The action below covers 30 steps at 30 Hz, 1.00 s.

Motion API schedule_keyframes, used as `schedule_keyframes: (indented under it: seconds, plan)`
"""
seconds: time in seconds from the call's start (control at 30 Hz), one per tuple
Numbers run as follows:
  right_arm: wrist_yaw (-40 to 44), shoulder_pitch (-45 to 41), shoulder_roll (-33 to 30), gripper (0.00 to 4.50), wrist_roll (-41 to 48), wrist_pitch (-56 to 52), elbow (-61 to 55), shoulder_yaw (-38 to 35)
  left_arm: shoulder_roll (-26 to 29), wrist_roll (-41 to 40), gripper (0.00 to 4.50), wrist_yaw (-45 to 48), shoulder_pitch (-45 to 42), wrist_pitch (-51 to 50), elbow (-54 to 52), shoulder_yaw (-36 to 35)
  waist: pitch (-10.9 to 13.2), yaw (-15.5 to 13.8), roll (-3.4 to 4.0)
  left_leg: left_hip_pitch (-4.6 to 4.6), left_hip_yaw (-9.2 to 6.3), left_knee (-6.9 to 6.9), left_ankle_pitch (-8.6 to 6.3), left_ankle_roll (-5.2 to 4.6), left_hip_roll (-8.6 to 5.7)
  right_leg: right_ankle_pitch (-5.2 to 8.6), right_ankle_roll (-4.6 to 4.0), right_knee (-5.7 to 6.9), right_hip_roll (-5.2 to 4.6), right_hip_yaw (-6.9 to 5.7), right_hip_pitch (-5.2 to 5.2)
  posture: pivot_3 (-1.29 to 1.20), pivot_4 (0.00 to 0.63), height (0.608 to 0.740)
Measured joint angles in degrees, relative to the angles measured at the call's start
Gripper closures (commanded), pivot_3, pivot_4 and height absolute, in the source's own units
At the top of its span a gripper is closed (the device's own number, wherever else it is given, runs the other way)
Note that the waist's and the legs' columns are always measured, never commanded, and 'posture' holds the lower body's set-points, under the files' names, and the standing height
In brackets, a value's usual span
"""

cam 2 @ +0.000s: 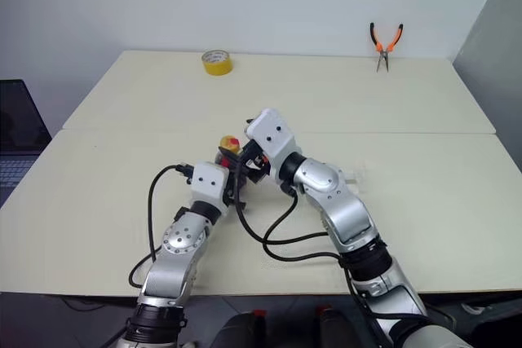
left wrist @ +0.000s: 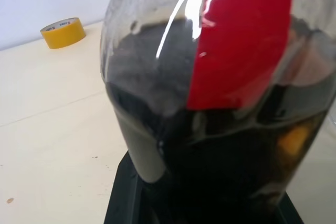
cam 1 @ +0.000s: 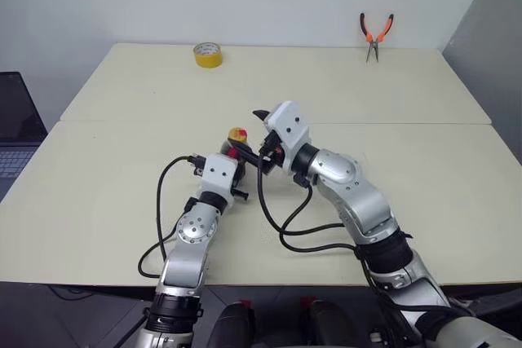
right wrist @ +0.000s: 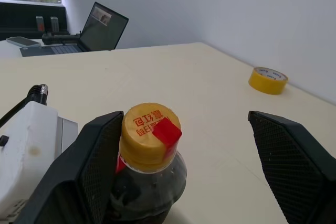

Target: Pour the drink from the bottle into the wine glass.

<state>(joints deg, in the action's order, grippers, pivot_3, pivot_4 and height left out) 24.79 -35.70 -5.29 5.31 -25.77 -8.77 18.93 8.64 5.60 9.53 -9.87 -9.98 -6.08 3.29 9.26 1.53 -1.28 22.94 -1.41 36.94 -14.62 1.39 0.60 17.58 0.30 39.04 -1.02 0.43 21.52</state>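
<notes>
You have a cream table [cam 1: 424, 169]; a yellow tape roll [cam 1: 208, 55] lies near its far edge; orange-handled pliers [cam 1: 375, 36] sit at the far right.

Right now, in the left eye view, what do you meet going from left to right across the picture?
Laptop → yellow tape roll → bottle held by the left gripper → open right gripper → pliers.

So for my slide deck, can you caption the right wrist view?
Open right hand brackets the capped bottle of dark drink, one finger beside the cap.
</notes>
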Motion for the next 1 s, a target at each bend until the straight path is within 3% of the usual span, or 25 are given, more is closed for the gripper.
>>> schedule_keyframes:
  seconds: [0.17,0.33,0.47,0.73,1.0]
  plan:
    - [0.1,2.9,-2.0,0.47,0.6,-0.8,-2.9,-0.4,0.0,0.0,3.78,-0.1,-0.1,0.0,0.1,0.3,0.0,0.0,0.00,0.00,0.00,0.00,0.00,0.00,0.00,0.00,0.00,0.00,0.00,0.00,-0.01,0.00,0.150,0.740]
    - [-2.5,3.8,-4.6,0.47,0.4,-2.6,-2.4,-6.7,0.2,-0.1,3.78,-0.2,-0.3,0.0,0.0,-0.6,0.0,-0.1,0.00,0.00,0.01,0.00,0.00,0.00,-0.01,0.00,0.00,-0.01,0.00,0.01,-0.01,0.00,0.150,0.740]
    - [-2.7,3.8,-4.7,0.47,0.6,-3.2,-2.4,-7.6,0.1,-0.1,3.78,-0.1,-0.3,0.0,0.0,-0.6,0.0,0.2,0.00,0.00,0.03,-0.04,0.00,0.00,0.03,0.00,0.00,0.00,0.03,0.02,0.03,0.00,0.150,0.740]
    - [1.8,4.6,-2.6,0.47,3.8,-7.3,-8.4,-2.2,0.1,-0.1,3.78,-0.1,-0.3,0.0,0.0,-0.6,0.0,0.1,0.00,0.00,0.02,-0.01,0.00,0.00,0.02,0.00,0.00,0.00,0.03,0.03,0.02,0.00,0.150,0.740]
    - [0.8,-0.3,2.3,0.47,3.1,-7.6,-6.2,0.4,0.1,-0.1,3.78,-0.1,-0.3,0.0,0.0,-0.3,0.0,0.0,0.00,0.00,0.01,0.00,0.00,0.00,0.00,0.00,0.00,-0.01,0.01,0.02,0.01,0.00,0.150,0.740]
